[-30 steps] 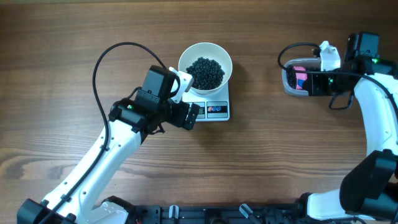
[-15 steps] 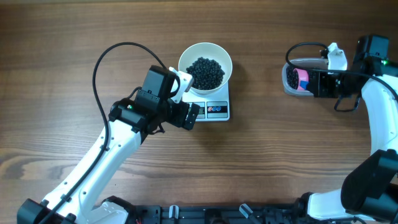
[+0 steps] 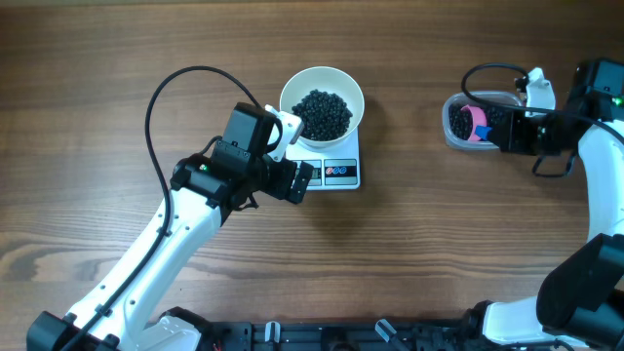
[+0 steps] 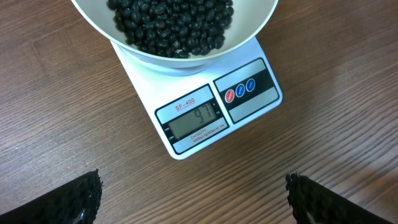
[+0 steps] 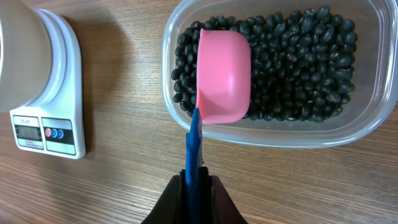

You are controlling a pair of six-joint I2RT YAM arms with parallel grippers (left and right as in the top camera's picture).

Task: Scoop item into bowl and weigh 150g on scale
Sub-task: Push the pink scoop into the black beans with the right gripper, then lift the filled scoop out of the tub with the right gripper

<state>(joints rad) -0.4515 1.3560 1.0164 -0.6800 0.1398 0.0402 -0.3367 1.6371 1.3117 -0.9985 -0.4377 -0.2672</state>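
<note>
Refilling appears to be the step in hand: the white bowl [image 4: 252,30] sits on the kitchen scale [image 4: 186,87] with a heap of black beans [image 4: 174,22] in it, and the display [image 4: 194,121] seems to read ninety-seven, short of the target by my judgement. The right jaws are closed tight on the blue handle [image 5: 194,146] of the pink scoop [image 5: 224,74], the handle running from the jaws toward 12 o'clock in the right wrist view. The scoop's cup hangs over the 9 o'clock half of the clear plastic tub [image 5: 367,121], above the remaining black beans [image 5: 298,68]; no beans show on its pink face. The left jaws stand fully open and empty, just beside the scale at its 8 o'clock above the tabletop [image 3: 117,58], the display lying at 12 o'clock of their gap. The tub lies well apart at the scale's 3 o'clock. The next move calls for a dip into the beans, a level carry toward 9 o'clock, and a gradual pour watched against the display.
</note>
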